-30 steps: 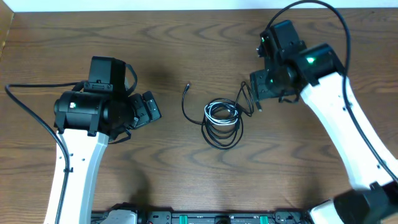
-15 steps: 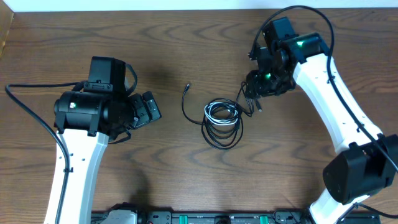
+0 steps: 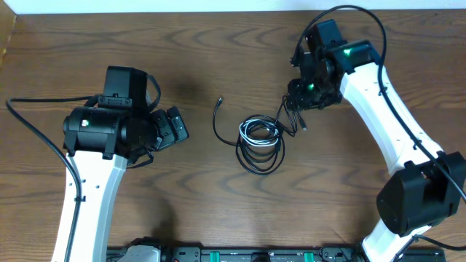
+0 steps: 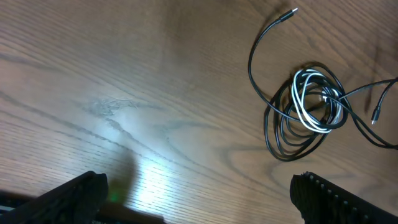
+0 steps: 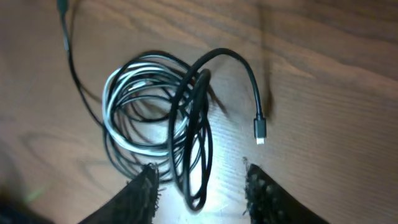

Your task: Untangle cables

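The cables (image 3: 261, 140) lie in one loose coil near the middle of the table (image 3: 218, 44), well apart from every edge. The right gripper (image 5: 199, 168) hangs over the coil's right side with its jaws partly open and a black loop (image 5: 196, 143) between them, not pinched as far as the wrist view shows. The left gripper (image 4: 199, 179) waits toward the left edge, jaws spread wide and empty. The main risk is that the loop looks like two or more strands lying together. Closing on all of them and pulling would likely drag the whole coil along the table instead of drawing one cord out. It could also cinch the white cord (image 5: 118, 118), which is wound in among the black turns, into a tighter knot. The cords are thin, round and smooth-jacketed with a slight shine, so a light pinch may let them slide out, and a low one may scrape the wood. The black ones are long and springy, holding open curves. One ends in a small bright-tipped plug (image 5: 259, 132) lying clear of the coil. The table is smooth, glossy wood grain and probably offers little friction.
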